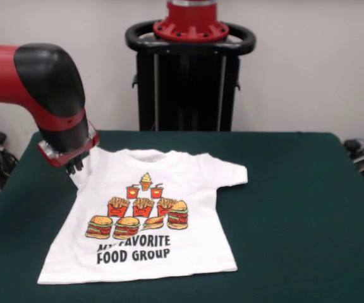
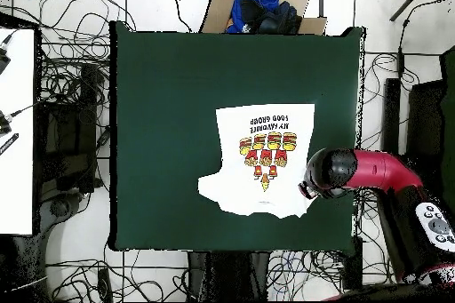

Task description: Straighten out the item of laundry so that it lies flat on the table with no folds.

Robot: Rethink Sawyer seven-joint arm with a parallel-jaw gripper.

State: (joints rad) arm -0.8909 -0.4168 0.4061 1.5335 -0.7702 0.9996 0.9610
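White food-print T-shirt (image 1: 145, 218) print-up on green table (image 1: 296, 208), apparently mostly flat.

The red and black arm reaches in low over the tabletop near its far edge, wrist angled downward, its gripper (image 1: 76, 165) mostly hidden beneath the wrist.

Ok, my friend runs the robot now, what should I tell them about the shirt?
Gripper: down at the T-shirt's sleeve near the collar, on the front view's left; it is shut.
T-shirt: print side up on the green table, body and the other sleeve spread out.
Done: most of it lies flat.
Left: the sleeve under the arm looks bunched and hidden; smooth it, plus small wrinkles near the text.
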